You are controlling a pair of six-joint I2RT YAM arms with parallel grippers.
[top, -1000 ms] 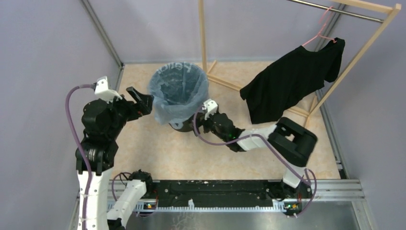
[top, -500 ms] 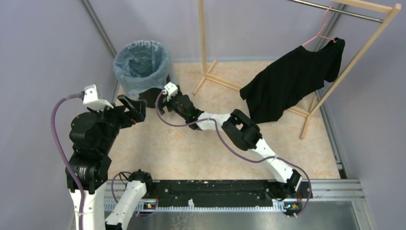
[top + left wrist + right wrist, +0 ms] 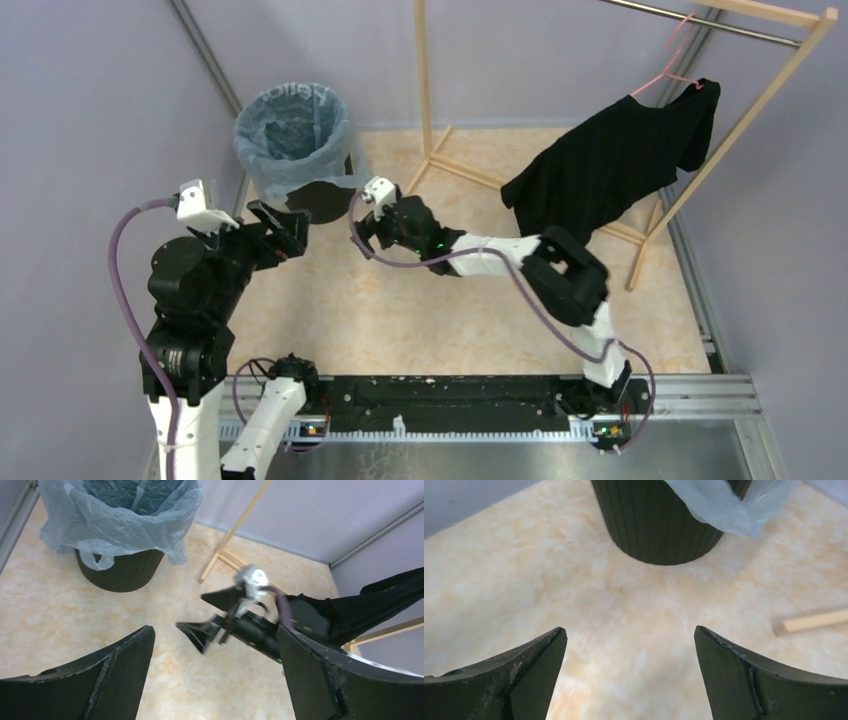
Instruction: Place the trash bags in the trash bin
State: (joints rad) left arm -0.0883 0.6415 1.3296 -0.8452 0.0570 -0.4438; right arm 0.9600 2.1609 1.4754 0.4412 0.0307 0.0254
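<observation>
Left gripper [image 3: 288, 228]: fingers spread, nothing between them, near the trash bin [image 3: 325, 200] but apart from it.
Right gripper [image 3: 629, 630]: fingers spread, empty, low over the bench [image 3: 400, 310], facing the trash bin's base.
Trash bin upright in the far-left corner. Trash bag [image 3: 290, 120] lines it, with its rim folded down outside.

arms [image 3: 190, 290]: black joints, white links | cables [image 3: 111, 262]: purple | pincer fingers [image 3: 744, 675]: black, scuffed
</observation>
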